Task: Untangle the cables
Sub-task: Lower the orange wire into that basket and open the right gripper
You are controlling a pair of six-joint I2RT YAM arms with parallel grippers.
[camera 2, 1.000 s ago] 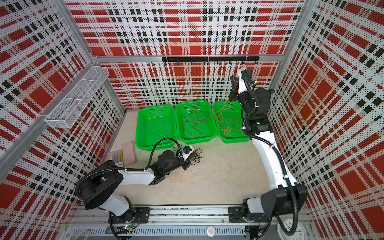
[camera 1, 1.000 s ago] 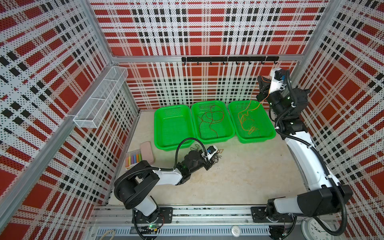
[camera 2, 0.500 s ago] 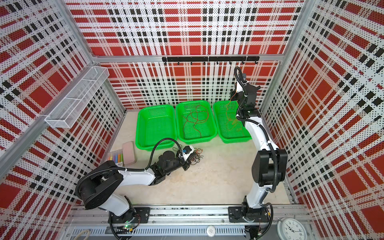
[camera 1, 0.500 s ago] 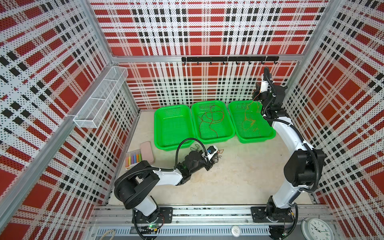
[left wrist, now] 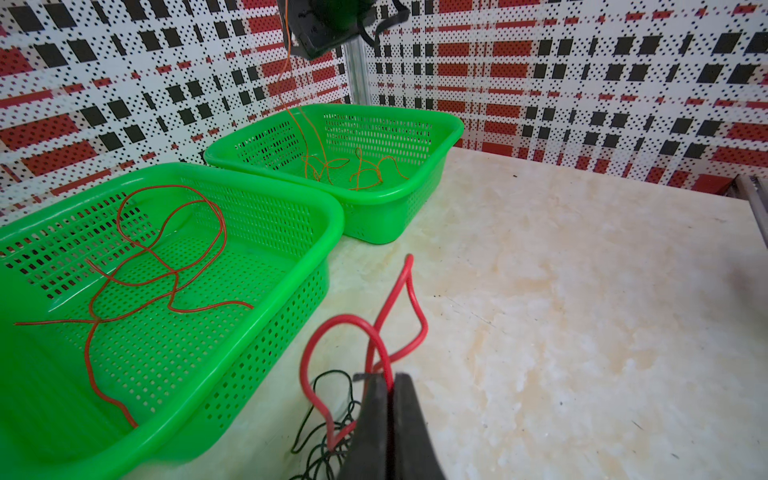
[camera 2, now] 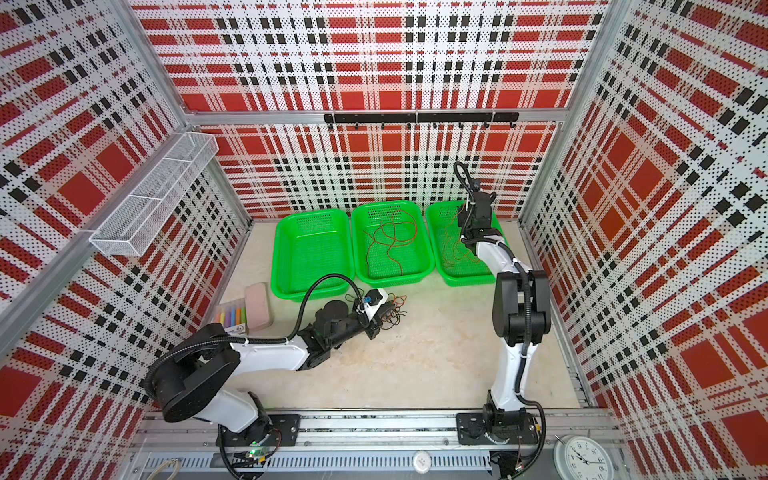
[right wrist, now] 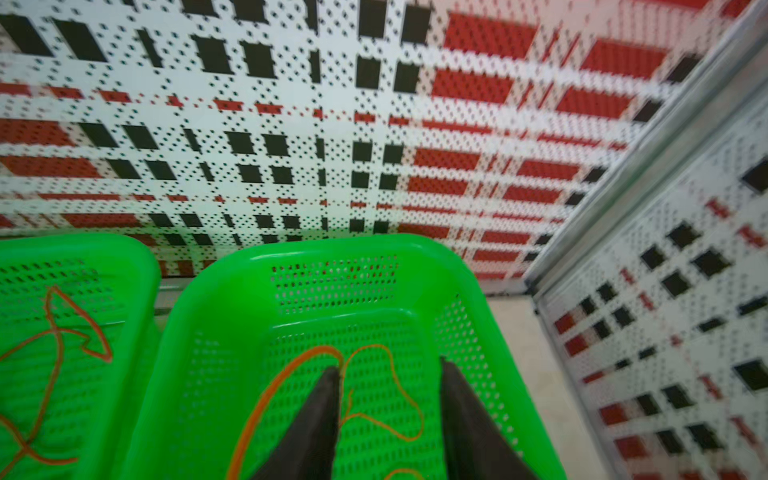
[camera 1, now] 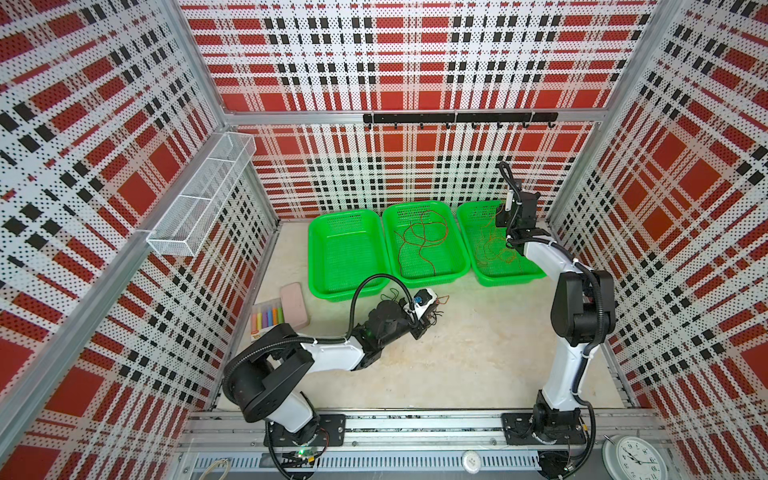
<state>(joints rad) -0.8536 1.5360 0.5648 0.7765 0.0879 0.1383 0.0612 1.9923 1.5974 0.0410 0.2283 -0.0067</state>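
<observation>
A small tangle of black cables (left wrist: 328, 440) and a thick red cable (left wrist: 409, 291) lies on the table in front of the baskets. My left gripper (left wrist: 388, 380) is shut on the red cable; in both top views it sits low over this tangle (camera 1: 434, 311) (camera 2: 390, 309). A thin red cable (camera 1: 419, 241) loops in the middle green basket (camera 1: 424, 282). Orange cable (right wrist: 386, 415) lies in the right green basket (right wrist: 332, 245). My right gripper (right wrist: 390, 370) hangs open above it, one orange strand (left wrist: 291, 83) resting against one of its fingers (right wrist: 328, 399).
An empty green basket (camera 1: 345, 249) stands left of the other two. A pink block (camera 1: 294, 303) and a box of coloured chalks (camera 1: 266, 318) lie by the left wall. A wire shelf (camera 1: 199, 208) hangs on that wall, a hook rail (camera 1: 457, 118) on the back wall.
My right arm has swung back and come down over the right basket, and its jaws have opened. The orange cable has sunk into the basket. The left arm has stayed put.
</observation>
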